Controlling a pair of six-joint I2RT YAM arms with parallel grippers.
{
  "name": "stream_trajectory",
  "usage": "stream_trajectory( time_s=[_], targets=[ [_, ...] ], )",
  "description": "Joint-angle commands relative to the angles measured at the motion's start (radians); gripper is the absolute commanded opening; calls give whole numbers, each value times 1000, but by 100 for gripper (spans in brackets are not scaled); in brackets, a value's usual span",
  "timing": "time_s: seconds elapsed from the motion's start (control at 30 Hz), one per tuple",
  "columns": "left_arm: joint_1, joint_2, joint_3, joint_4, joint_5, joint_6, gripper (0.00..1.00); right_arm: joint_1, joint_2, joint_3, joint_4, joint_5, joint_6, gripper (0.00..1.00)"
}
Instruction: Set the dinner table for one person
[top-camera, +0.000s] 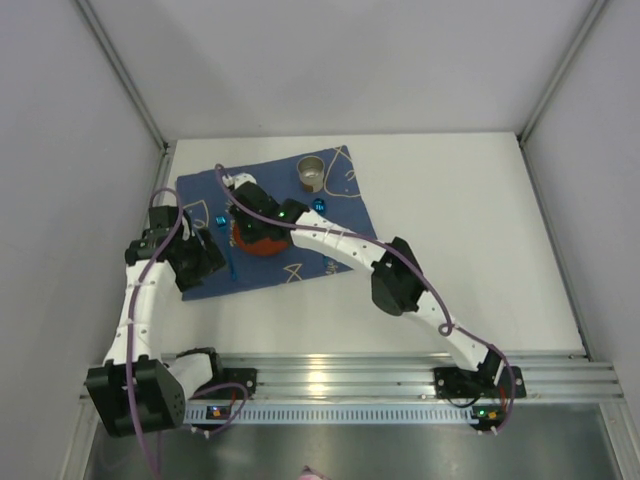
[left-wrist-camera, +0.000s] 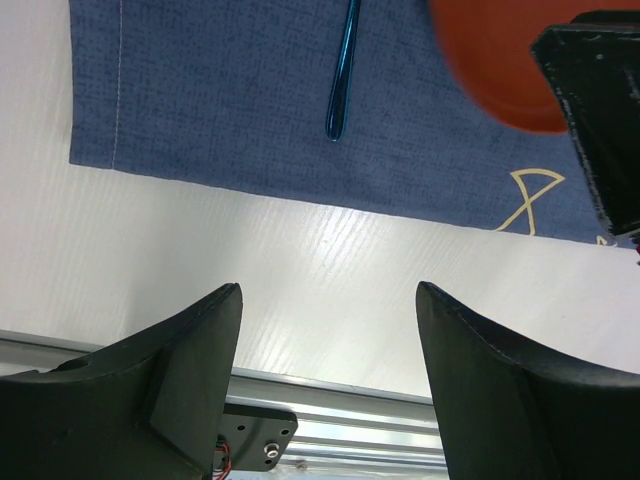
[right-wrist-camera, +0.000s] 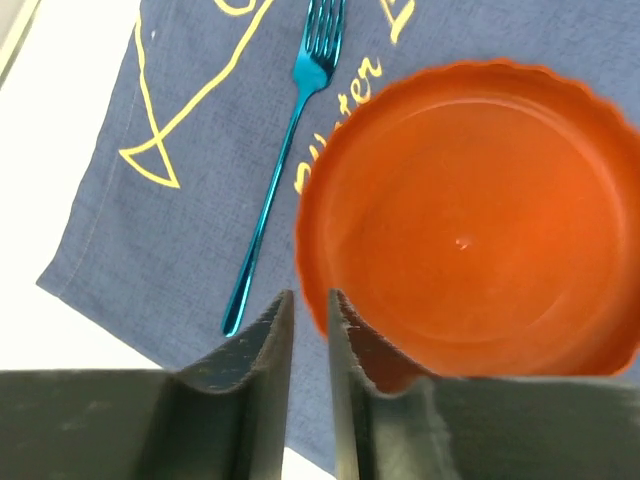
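One slip is our worry: our right gripper (right-wrist-camera: 310, 305) has its jaws nearly closed, pinching only the rim of the orange plate (right-wrist-camera: 470, 230), so the plate could tilt or drag the blue cloth (right-wrist-camera: 110, 250) and nudge the fork (right-wrist-camera: 290, 150) just beside it. Our left gripper (left-wrist-camera: 330, 300) hangs wide open and empty over the white dinner table (left-wrist-camera: 300, 250), which lies under everything. We count one plate, one fork, one metal cup (top-camera: 313, 172) and one cloth.

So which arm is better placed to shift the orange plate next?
Right: the right hand sits nearly closed at the plate rim; the left hand is open, off by the cloth edge.
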Motion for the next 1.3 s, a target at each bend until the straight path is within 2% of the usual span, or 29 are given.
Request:
stream_trajectory(
  time_s=[0.0,0.07,0.1,0.23,0.27,0.3,0.33,0.5,0.67,0.87,0.9,0.93,1.1,1.17,1.27],
  targets=[
    [-8,3,1,-9,-28,-21,76,2,3,0,81,-40,20,22],
    [-10,1,1,-9,-29,-20,76,-1,-7,-2,94,-25,22,34],
    [-11,-2,1,-8,-32,-21,76,-2,-12,-2,99,-17,20,51],
    [-11,-5,1,-9,-43,-25,76,-9,-47,-6,108,11,8,69],
    [-10,-8,1,-9,-43,-23,76,-12,-61,-12,107,24,3,80],
    [-13,-11,1,-6,-43,-25,76,-13,-76,-32,107,32,-1,96],
    [-13,-12,1,-8,-46,-25,76,-15,-113,-43,108,38,-12,100],
    [-13,-28,-1,-2,-40,-22,76,-19,-282,-162,118,109,-61,100],
    [-11,-45,-2,3,-25,-14,75,-19,-559,-342,131,141,-69,100],
    [-13,-60,-16,24,54,6,74,-7,-976,-736,161,150,5,100],
    [-11,-55,-24,30,57,6,74,-5,-1033,-850,168,160,28,100],
    [-13,-52,-28,38,66,5,97,-4,-1145,-909,176,169,37,100],
    [-36,6,-30,116,92,-26,98,-1,-1450,-1260,191,279,80,100],
    [-54,50,-7,142,89,-6,98,-1,-1576,-1342,199,357,85,100],
    [-94,181,102,147,-1,38,98,1,-1722,-1474,226,428,56,100]
  ],
)
